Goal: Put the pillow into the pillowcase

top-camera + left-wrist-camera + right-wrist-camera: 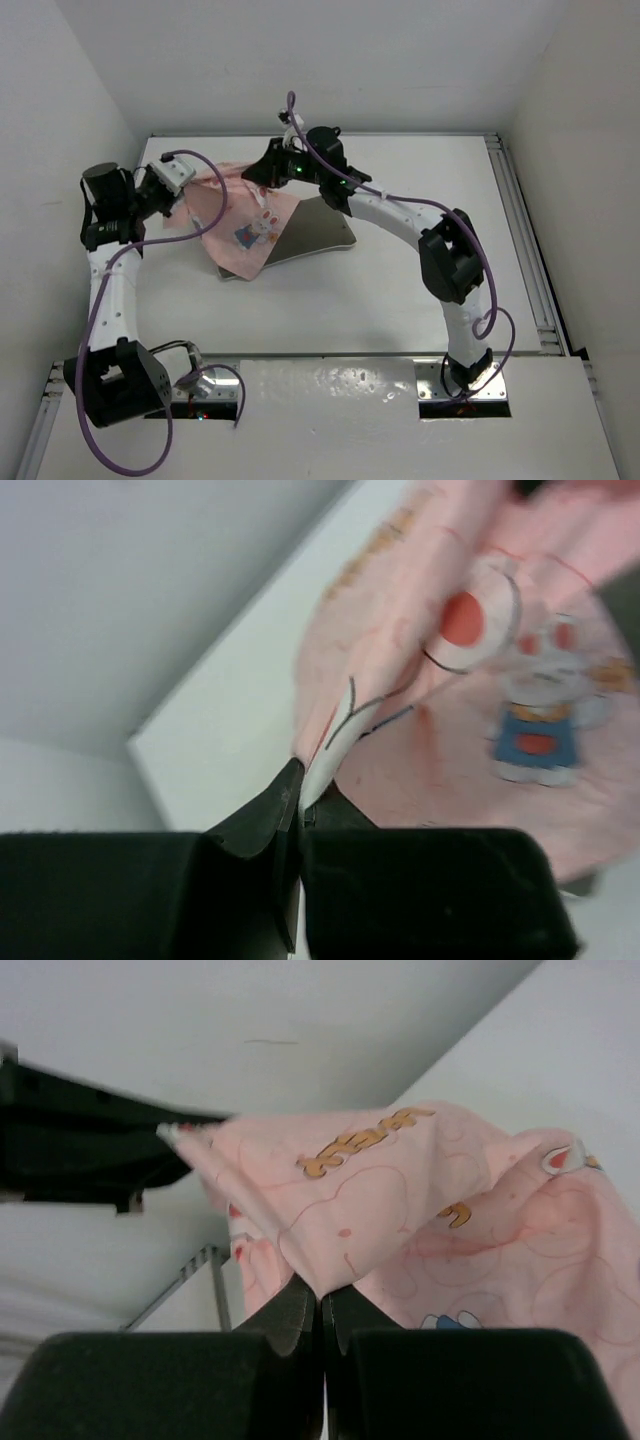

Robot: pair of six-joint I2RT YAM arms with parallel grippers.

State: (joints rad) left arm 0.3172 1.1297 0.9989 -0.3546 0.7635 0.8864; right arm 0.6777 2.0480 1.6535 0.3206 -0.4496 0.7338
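Two black fingers of the left gripper (300, 792) fill the bottom of its wrist view, pinched on a fold of the pillowcase (470, 680) (only a thin slip of pink cloth parts them). The right gripper (320, 1300) is just as narrow, clamped on a raised ridge of that same printed cloth. I count one pillowcase, one pillow and two arms, each holding the cloth. From above, the left gripper has the cloth's left side and the right gripper its far side, close to the table's (400, 300) far edge, left of the middle. The cloth hangs over the left part of the grey pillow (318, 230), which lies flat with its right end bare. Whether the pad is inside the sleeve or only under it, I cannot tell.
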